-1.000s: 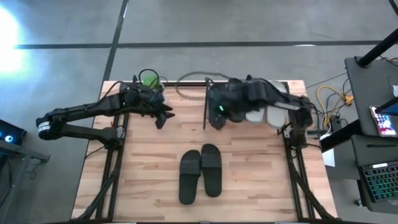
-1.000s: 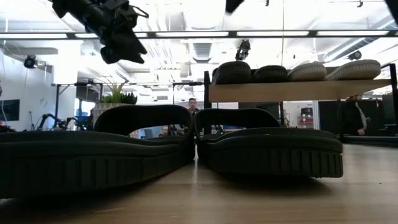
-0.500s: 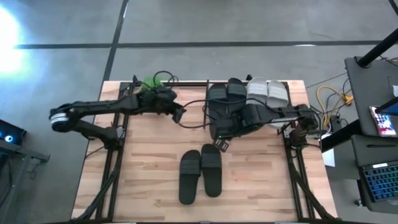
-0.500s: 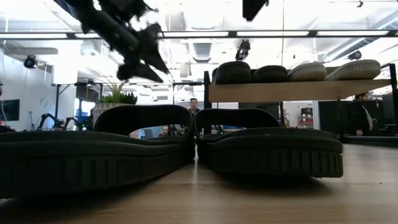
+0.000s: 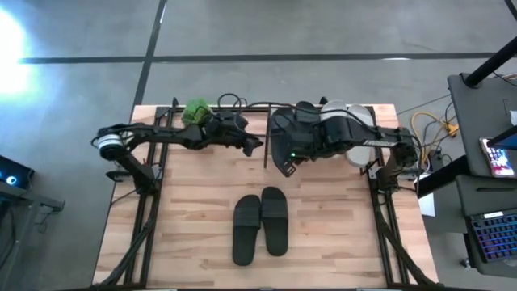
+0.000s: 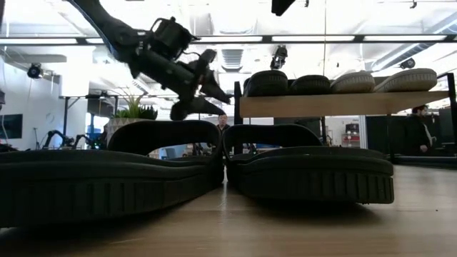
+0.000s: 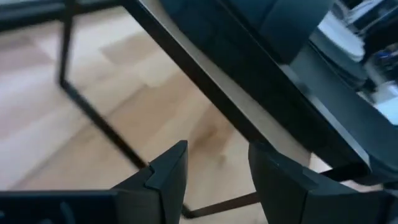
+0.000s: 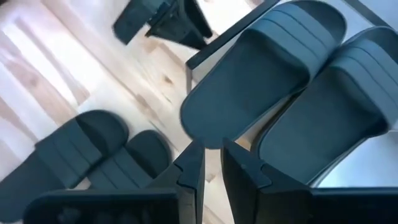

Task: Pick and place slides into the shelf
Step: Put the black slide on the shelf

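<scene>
Black slides [image 5: 273, 220] lie paired on the worktop [image 5: 186, 218]; both claws, left [image 5: 257, 146] and right [image 5: 284, 165], hover empty, slightly parted, beside the shelf [image 6: 343, 103].

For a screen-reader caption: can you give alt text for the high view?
Seen from above, two matte black slides lie side by side on the wooden table; four more sit on the low shelf at the back right. Both dark arms reach toward its left end, the left end effector open, the right end effector empty.
</scene>
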Controlling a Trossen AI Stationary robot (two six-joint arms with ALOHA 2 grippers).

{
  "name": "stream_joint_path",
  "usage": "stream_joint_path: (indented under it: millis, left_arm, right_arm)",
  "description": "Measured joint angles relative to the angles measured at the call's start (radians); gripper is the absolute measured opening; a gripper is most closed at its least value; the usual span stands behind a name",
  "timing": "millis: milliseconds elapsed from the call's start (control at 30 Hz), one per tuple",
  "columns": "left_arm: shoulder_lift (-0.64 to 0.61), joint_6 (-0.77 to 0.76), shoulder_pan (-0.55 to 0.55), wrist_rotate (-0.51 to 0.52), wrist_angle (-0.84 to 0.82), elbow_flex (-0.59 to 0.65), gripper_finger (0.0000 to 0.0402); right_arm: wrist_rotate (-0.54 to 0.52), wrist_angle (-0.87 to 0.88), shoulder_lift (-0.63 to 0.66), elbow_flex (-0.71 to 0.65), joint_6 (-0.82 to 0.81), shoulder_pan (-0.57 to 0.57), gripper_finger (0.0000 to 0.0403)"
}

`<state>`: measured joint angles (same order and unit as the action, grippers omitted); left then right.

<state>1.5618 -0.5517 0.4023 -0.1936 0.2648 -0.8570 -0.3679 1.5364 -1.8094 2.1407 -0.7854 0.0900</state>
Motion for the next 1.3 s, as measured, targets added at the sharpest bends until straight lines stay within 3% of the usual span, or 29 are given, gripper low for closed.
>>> stream_joint_path:
  millis: [167,467,800,1100,1300]
  left_arm:
    - [0.014,-0.02,-0.013,-0.025,0.12,0.0,0.0155]
    - [0.03,-0.019,-0.042,-0.038,0.118,-0.004,0.0155]
    - [0.055,-0.021,-0.071,-0.059,0.118,-0.01,0.0155]
    - [0.055,-0.028,-0.094,-0.065,0.118,-0.009,0.0155]
    - [0.055,-0.07,-0.105,-0.068,0.119,-0.009,0.0155]
  right_arm:
    - [0.0,0.002,-0.004,-0.014,0.02,-0.023,0.0044]
    - [0.003,0.008,-0.007,-0.022,0.066,-0.151,0.0044]
    - [0.038,-0.002,-0.007,-0.084,0.119,-0.196,0.0044]
    - [0.188,-0.158,-0.008,-0.201,0.17,-0.236,0.0044]
    - [0.206,-0.164,-0.008,-0.248,0.195,-0.244,0.0044]
